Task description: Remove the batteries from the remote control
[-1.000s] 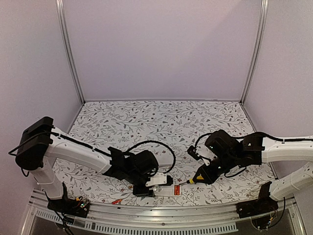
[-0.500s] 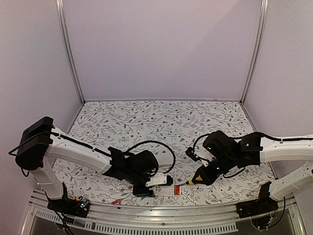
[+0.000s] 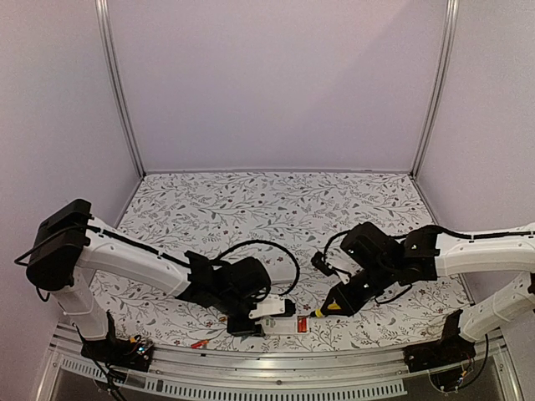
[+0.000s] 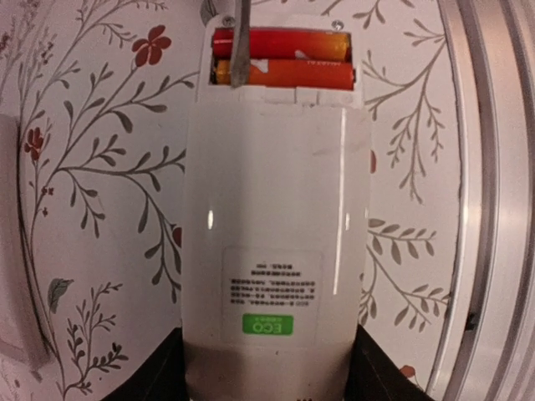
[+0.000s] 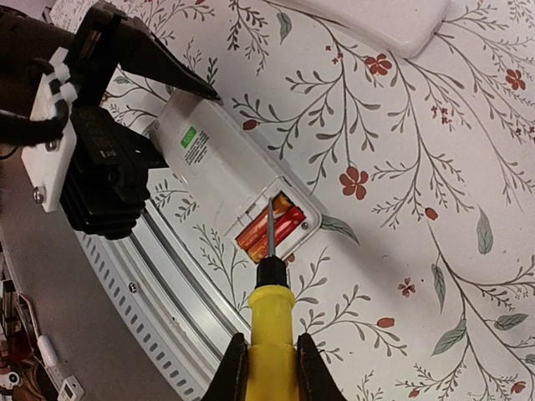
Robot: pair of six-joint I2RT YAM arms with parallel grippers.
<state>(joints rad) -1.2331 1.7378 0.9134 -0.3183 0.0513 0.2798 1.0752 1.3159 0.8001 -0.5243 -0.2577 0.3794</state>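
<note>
Batteries [image 4: 280, 58] sit side by side in the open bay of the remote [image 4: 276, 251], at the end farthest from the left hand [image 4: 267, 376], which grasps the remote's other end. Right hand [image 5: 267, 368] is clenched on the screwdriver [image 5: 269, 309], blade tip at the batteries. Remote lies flat on the tabletop [image 4: 100, 209].

Remote control [image 4: 276, 251] flat on table [image 4: 100, 167], one end between left gripper [image 3: 253, 322] fingers, rest reaching straight out ahead of that gripper. Open compartment at remote's far end from left gripper. 2 batteries [image 4: 284, 58] in compartment, side by side, lying crosswise to the remote. Screwdriver [image 5: 272, 334] handle between right gripper [image 5: 269, 376] fingers, shaft pointing out ahead of it, tip down in compartment, touching batteries near one end of the pair. Rail [image 4: 493, 200] runs alongside remote, just beside it. Loose flat panel [image 5: 393, 21] on table, beyond screwdriver tip, well apart from remote.
</note>
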